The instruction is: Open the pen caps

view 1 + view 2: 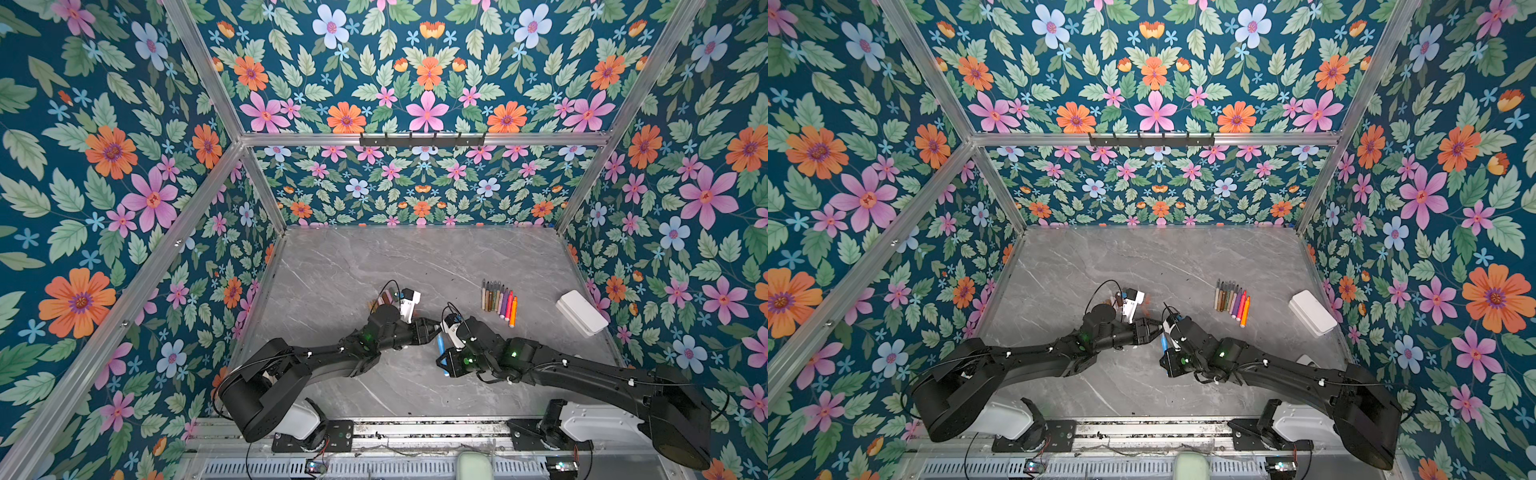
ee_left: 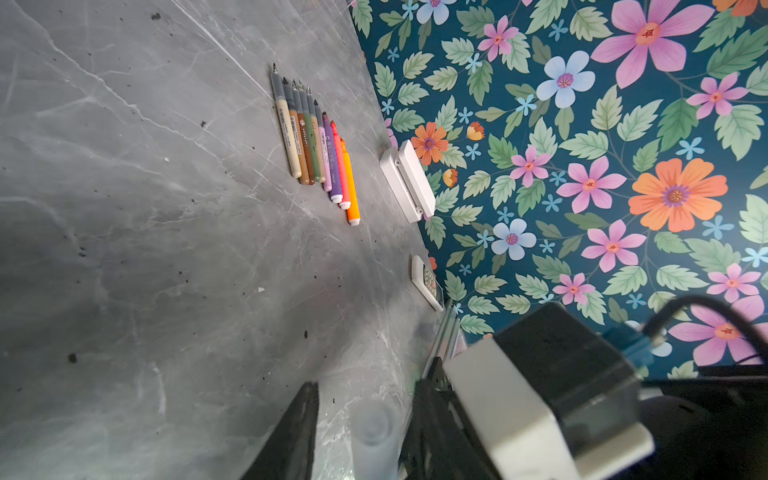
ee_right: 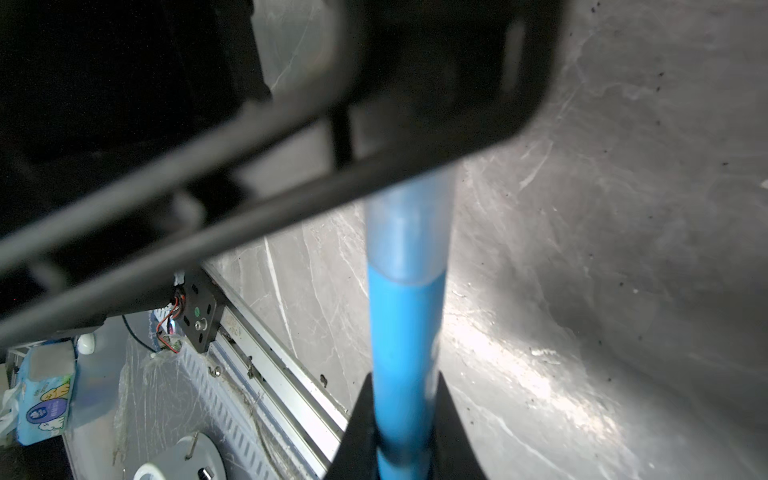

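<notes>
My right gripper (image 3: 401,415) is shut on the barrel of a blue pen (image 1: 441,347), held just above the table near the middle. The pen's translucent cap (image 3: 407,232) is on it and points toward my left gripper (image 1: 435,328). In the left wrist view the cap (image 2: 374,428) sits between that gripper's (image 2: 363,390) fingers with a gap on each side, so it is open around it. Several uncapped pens (image 1: 498,305) lie in a row on the right. A few pens, brown and pinkish, lie behind the left wrist, partly hidden.
A white box (image 1: 582,312) lies by the right wall of the grey marble table (image 1: 353,257). A small white keypad device (image 2: 428,282) sits at the table's right edge. Floral walls enclose three sides. A metal rail (image 3: 266,357) runs along the front edge.
</notes>
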### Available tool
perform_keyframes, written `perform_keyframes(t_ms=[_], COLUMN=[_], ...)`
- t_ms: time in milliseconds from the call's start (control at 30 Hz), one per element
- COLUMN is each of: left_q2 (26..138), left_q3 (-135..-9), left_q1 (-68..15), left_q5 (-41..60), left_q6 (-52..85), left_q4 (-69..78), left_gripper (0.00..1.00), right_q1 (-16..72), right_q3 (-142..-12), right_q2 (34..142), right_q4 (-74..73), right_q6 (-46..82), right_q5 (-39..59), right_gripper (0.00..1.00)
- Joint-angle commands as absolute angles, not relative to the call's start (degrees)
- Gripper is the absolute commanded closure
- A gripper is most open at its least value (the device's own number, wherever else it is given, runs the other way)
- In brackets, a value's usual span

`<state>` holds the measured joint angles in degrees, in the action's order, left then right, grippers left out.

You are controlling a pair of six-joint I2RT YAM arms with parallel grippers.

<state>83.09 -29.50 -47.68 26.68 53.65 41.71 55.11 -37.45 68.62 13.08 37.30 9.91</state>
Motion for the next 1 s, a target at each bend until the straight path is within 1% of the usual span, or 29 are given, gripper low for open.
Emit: perform_keyframes(t_ms=[0, 167, 367, 467, 633, 700, 767, 833, 867, 967], left_q2=[83.1, 83.9, 84.8, 85.3, 85.4, 85.2, 84.9, 84.7, 84.6, 84.6], left_q3=[-29.8, -29.9, -30.1, -30.1, -30.1, -30.1, -30.1, -29.9, -30.0, -30.1], left_q1=[-47.7, -47.7, -47.8, -47.7, -47.8, -47.7, -47.8, -47.8, -47.8, -47.7], left_q5=[27.3, 28.3, 29.2, 29.8, 30.2, 30.3, 30.2, 30.0, 29.9, 29.8], left_q6=[53.5, 54.6, 55.3, 55.8, 56.2, 56.2, 56.2, 56.2, 56.1, 56.1], left_q4=[43.0, 44.1, 45.5, 46.5, 47.3, 47.3, 47.2, 46.9, 46.8, 46.7], left_gripper=[0.61, 0.64, 0.71, 0.78, 0.94, 0.98, 1.0, 1.0, 1.0, 1.0], right_q1=[55.1, 55.2, 55.2, 55.2, 55.1, 55.2, 55.2, 55.2, 55.2, 55.2], right_q3=[-37.6, -37.5, -37.5, -37.6, -37.7, -37.8, -37.4, -37.1, -37.0, -36.7], right_q2=[68.6, 68.1, 67.9, 67.9, 67.7, 66.9, 65.5, 64.2, 63.9, 63.4], right_q4=[11.5, 12.1, 12.4, 12.4, 13.4, 14.8, 15.5, 15.9, 15.9, 16.0], right_q6=[36.7, 36.6, 36.5, 36.5, 36.5, 36.9, 37.6, 37.6, 37.6, 37.6], right_q5=[10.0, 9.3, 9.1, 9.1, 7.7, 5.5, 3.7, 3.1, 3.1, 3.6], right_gripper=[1.0, 1.0, 1.0, 1.0, 1.0, 1.0, 1.0, 0.85, 0.81, 0.8])
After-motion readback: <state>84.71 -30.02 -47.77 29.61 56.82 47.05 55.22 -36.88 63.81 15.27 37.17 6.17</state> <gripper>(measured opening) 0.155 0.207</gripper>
